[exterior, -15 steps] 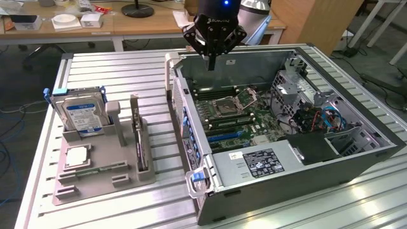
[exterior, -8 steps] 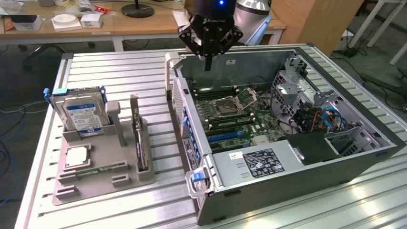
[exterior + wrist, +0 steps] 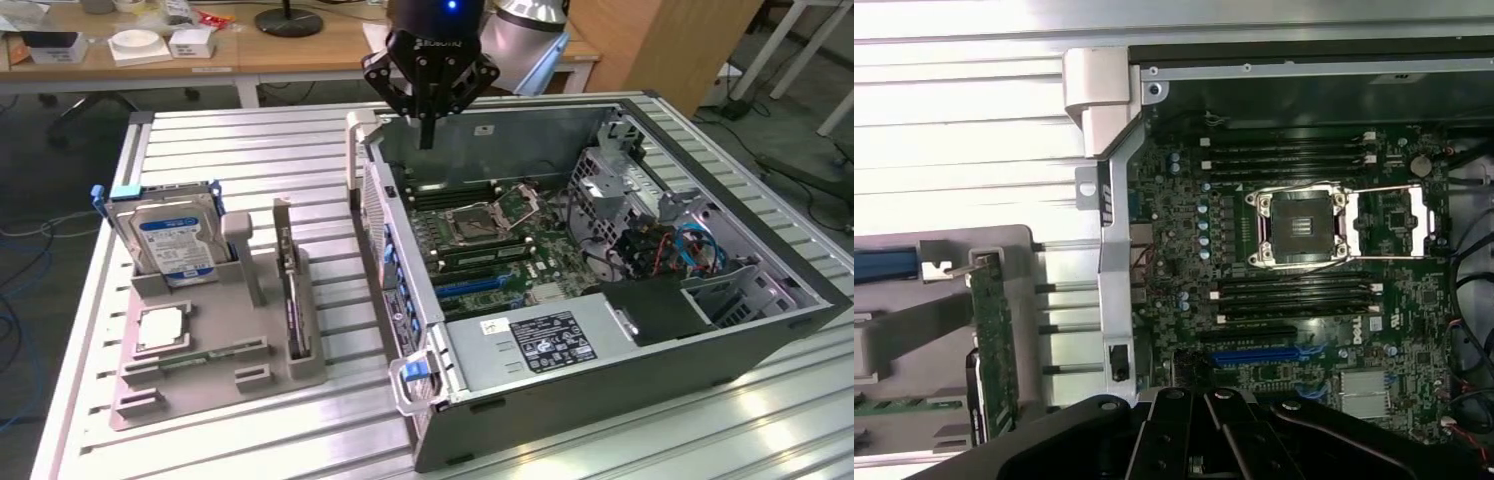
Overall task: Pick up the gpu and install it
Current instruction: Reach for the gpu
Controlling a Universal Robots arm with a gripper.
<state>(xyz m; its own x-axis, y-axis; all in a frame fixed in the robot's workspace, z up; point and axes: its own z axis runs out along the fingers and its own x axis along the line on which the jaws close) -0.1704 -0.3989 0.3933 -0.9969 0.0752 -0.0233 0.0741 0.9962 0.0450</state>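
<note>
The gpu (image 3: 296, 300) stands on edge in a slot of the grey holder (image 3: 254, 375) on the exterior view's left, with its metal bracket at the far end. From the wrist camera the gpu (image 3: 994, 345) appears as a thin card seen edge-on beside the case wall. My gripper (image 3: 427, 138) hangs shut and empty above the inside of the open computer case (image 3: 747, 330), well apart from the gpu. Its dark body and joined fingers (image 3: 1199, 440) show in the wrist view. On the motherboard lies a blue card slot (image 3: 467, 285) (image 3: 1254, 355).
The holder also carries a hard drive with a blue-and-white label (image 3: 174, 240), a small square chip (image 3: 160, 328) and a memory stick (image 3: 200, 355). The CPU socket (image 3: 1299, 225) stands open inside the case. Cables (image 3: 681, 250) and a power supply (image 3: 547, 340) fill the case's near side.
</note>
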